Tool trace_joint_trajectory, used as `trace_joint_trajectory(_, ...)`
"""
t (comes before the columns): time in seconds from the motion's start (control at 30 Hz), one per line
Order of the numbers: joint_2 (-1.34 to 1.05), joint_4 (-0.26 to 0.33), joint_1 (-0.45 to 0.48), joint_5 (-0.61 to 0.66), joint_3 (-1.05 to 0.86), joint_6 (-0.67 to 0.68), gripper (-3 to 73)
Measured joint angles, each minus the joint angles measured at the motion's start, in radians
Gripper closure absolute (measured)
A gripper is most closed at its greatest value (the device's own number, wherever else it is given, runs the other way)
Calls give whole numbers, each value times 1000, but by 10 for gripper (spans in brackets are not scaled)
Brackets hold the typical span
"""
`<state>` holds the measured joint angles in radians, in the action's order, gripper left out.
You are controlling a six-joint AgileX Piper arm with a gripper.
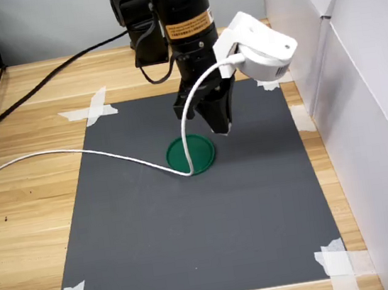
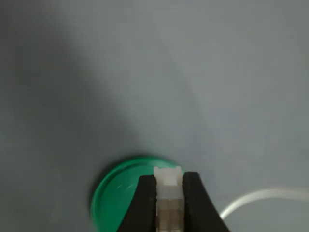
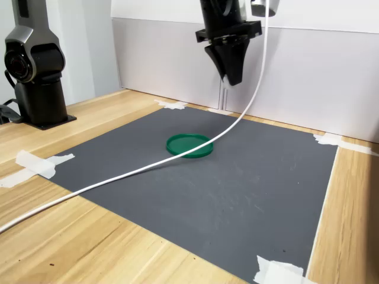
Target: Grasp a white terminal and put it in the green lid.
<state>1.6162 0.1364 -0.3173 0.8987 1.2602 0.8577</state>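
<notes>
The green lid (image 1: 190, 154) (image 3: 189, 145) (image 2: 118, 193) lies flat near the middle of the dark grey mat. My gripper (image 1: 225, 128) (image 3: 231, 80) (image 2: 168, 186) hangs well above the mat, just beyond the lid's edge toward the first exterior view's right. In the wrist view the two black fingers (image 2: 144, 203) are shut on the white terminal (image 2: 168, 181), a small translucent block whose end pokes out past the fingertips. The terminal is too small to make out in both exterior views.
A white cable (image 1: 73, 152) (image 3: 148, 168) trails from the wrist camera across the mat and over the lid's edge. White tape (image 1: 91, 110) holds the mat's corners. White panels (image 1: 359, 94) wall the first exterior view's right. A black arm base (image 3: 35, 71) stands at the second exterior view's left.
</notes>
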Motion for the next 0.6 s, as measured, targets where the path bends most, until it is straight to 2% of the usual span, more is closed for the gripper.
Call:
trace_joint_trajectory(0.33, -31, 14, 113, -109, -179, 87, 613)
trace_joint_trajectory(0.6, -31, 22, 126, -176, -279, 155, 613)
